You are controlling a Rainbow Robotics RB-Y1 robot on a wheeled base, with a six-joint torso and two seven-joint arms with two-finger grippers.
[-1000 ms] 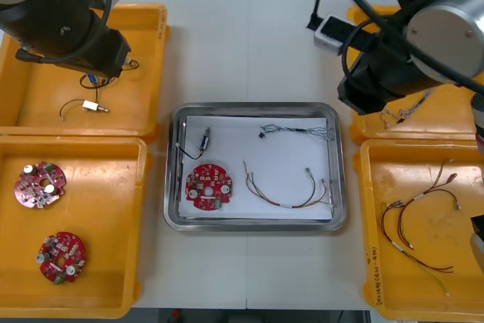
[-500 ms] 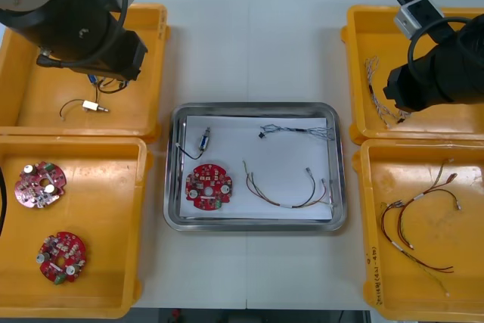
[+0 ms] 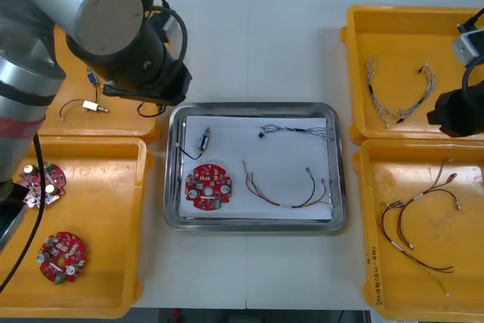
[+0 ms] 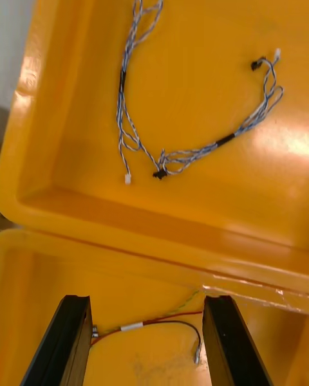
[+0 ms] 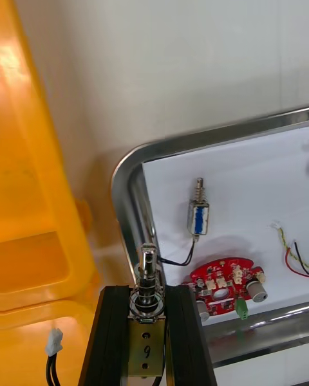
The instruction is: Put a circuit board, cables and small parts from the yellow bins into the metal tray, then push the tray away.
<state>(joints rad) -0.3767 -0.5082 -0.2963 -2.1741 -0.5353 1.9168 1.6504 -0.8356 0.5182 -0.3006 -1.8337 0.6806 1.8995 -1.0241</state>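
- Left wrist view: the left gripper (image 5: 149,296) has its black fingers clamped on a small metal part (image 5: 147,271). The part is a shiny stepped cylinder standing between them, with its long axis running along the fingers.
- Just ahead of those fingertips curves the rounded, mirror-bright rim of the metal tray (image 5: 123,186). The tray's white floor lies beyond the rim, on the side away from the glossy yellow bin (image 5: 29,186). I judge that the release needs only a short carry across the rim, and that this arm is the nearer one.
- Past the rim lies a second small metal part (image 5: 199,217) with a blue middle and a thin pin, its long axis pointing away from the fingers. Closer to the fingers is a round red circuit board (image 5: 225,284), flat and studded with components. A red and yellow cable (image 5: 291,257) lies farther across.
- Front view: a twisted blue and white cable (image 3: 299,130) lies along the tray's far side.
- Right wrist view: the right gripper (image 4: 147,305) hangs with its fingers apart and nothing between them, over the nearer right bin (image 4: 38,276). A thin loose cable (image 4: 151,323), red and black, curves below the gap, and beyond the bin wall sprawls a limp spare twisted cable (image 4: 121,103).
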